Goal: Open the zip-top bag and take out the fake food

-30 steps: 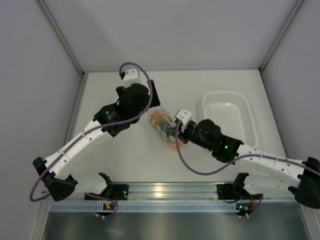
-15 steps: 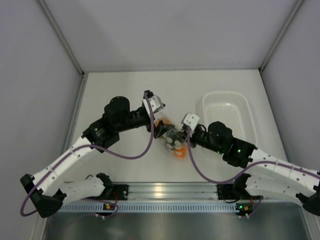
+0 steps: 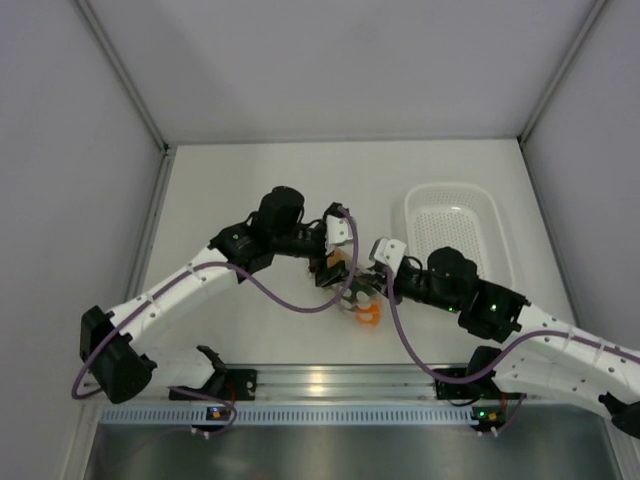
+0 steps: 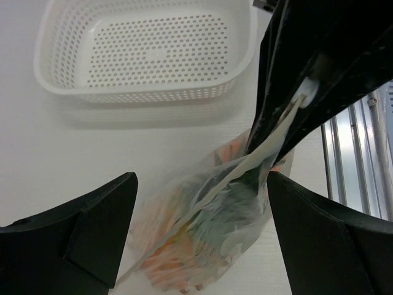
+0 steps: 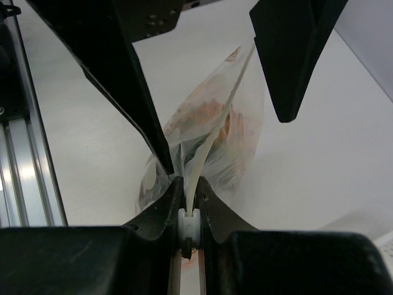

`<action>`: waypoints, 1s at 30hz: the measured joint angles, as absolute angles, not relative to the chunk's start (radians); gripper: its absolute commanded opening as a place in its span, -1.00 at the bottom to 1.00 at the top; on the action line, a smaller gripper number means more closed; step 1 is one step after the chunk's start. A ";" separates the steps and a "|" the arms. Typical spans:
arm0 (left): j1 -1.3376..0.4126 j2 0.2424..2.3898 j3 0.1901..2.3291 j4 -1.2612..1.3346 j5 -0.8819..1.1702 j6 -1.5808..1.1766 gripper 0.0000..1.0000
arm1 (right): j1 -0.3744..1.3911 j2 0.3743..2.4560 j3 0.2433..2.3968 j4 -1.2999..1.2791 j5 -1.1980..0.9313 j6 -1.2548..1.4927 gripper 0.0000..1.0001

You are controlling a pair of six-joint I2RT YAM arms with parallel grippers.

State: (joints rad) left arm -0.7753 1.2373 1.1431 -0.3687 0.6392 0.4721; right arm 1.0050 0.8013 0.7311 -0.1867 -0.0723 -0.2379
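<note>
The zip-top bag (image 4: 202, 239) is clear and crinkled, with orange and dark green fake food (image 4: 178, 246) showing blurred through it. My right gripper (image 5: 189, 184) is shut on the bag's pale zip strip (image 5: 209, 147) and holds it by that edge. In the left wrist view its black fingers (image 4: 288, 92) pinch the strip at the upper right. My left gripper (image 4: 201, 178) is open wide, one finger on each side of the bag without touching it. In the top view both grippers, the left (image 3: 333, 265) and the right (image 3: 368, 283), meet over the bag (image 3: 352, 295). An orange piece (image 3: 367, 318) shows at its near end.
A white perforated basket (image 3: 455, 215) stands empty at the right of the table, just beyond the right arm; it also shows in the left wrist view (image 4: 147, 92). The aluminium rail (image 3: 320, 380) runs along the near edge. Grey walls enclose the table.
My left arm has swung right and toward the near edge, bringing its open gripper around the bag. My right gripper, still shut on the strip, has shifted slightly right with the bag.
</note>
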 measured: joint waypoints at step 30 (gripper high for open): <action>-0.731 1.249 1.165 -0.422 0.749 0.416 -1.00 | 1.003 0.624 0.529 0.048 0.011 -0.179 -0.17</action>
